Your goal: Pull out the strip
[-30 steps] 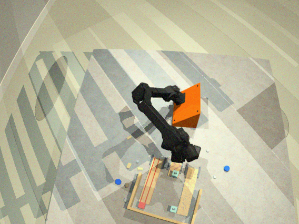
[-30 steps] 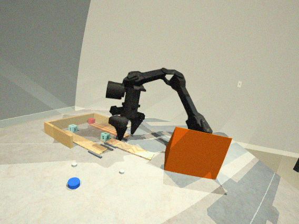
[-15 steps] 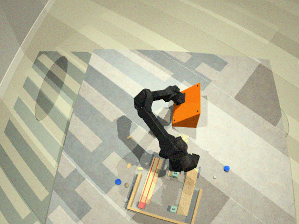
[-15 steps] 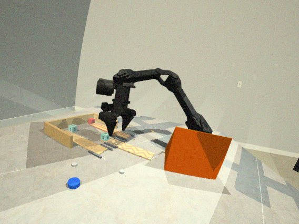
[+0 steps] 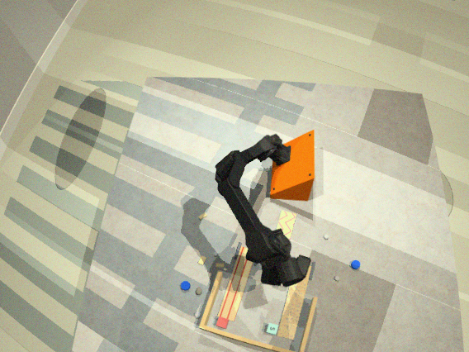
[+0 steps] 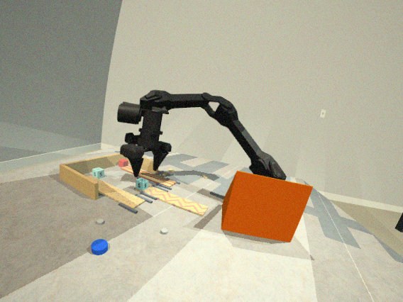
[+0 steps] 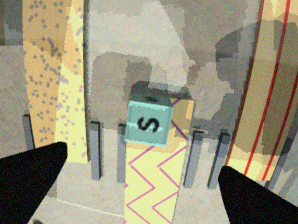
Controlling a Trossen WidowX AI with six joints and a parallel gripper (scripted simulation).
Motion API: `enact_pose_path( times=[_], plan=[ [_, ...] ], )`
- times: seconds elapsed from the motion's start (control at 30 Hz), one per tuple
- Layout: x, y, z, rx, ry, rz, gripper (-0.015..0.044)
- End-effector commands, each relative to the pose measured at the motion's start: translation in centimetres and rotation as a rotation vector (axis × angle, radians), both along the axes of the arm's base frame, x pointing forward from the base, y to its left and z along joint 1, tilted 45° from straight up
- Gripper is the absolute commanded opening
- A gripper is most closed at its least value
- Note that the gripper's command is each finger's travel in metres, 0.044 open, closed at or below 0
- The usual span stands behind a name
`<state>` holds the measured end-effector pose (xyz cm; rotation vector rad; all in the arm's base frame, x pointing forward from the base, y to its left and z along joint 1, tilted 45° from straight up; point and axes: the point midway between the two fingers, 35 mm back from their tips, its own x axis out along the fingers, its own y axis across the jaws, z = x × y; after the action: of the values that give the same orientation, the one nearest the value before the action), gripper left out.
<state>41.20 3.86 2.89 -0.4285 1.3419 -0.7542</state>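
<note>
- tool (image 6: 146, 173) (image 7: 144, 161): fingers wide apart, nothing btwn the pads, pointing down. Tips hidden under the arm in top view.
- labelled cube, teal w/ black mark (image 6: 142, 183) (image 7: 148, 123): below the fingertips, laterally btwn them in wrist view, slightly off the tip line on the frame side. Not gripped.
- cube sits upright at the frame-side end of the zigzag strip (image 5: 286, 223) (image 6: 177, 202) (image 7: 152, 185), off to one side of its width; strip's other end points twd the orange block (image 5: 295, 165) (image 6: 266, 205).
- speckled strip (image 5: 294, 310) (image 6: 124, 195) (image 7: 50, 90) & red-lined strip (image 5: 235, 285) (image 6: 149, 175) (image 7: 270, 100): one either side, well apart from cube.
- 2nd teal cube (image 5: 272, 328) (image 6: 98, 173): inside wooden frame (image 5: 248, 340) (image 6: 79, 181), just beside speckled strip.
- red block (image 5: 222, 322) (image 6: 123, 162): at far end of red-lined strip.
</note>
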Motion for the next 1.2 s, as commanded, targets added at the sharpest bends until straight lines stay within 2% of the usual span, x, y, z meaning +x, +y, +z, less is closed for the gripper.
enact_pose_path(
  times=[0.0, 0.23, 0.27, 1.17],
  plan=[
    [1.1, 0.1, 0.4, -0.003, -0.002, 0.004, 0.0440],
    [1.2, -0.5, -0.2, -0.003, -0.002, 0.004, 0.0256],
    [1.2, -0.6, -0.4, -0.003, -0.002, 0.004, 0.0250],
    [1.4, -3.8, -3.4, -0.005, -0.002, 0.004, 0.0250]
  ],
)
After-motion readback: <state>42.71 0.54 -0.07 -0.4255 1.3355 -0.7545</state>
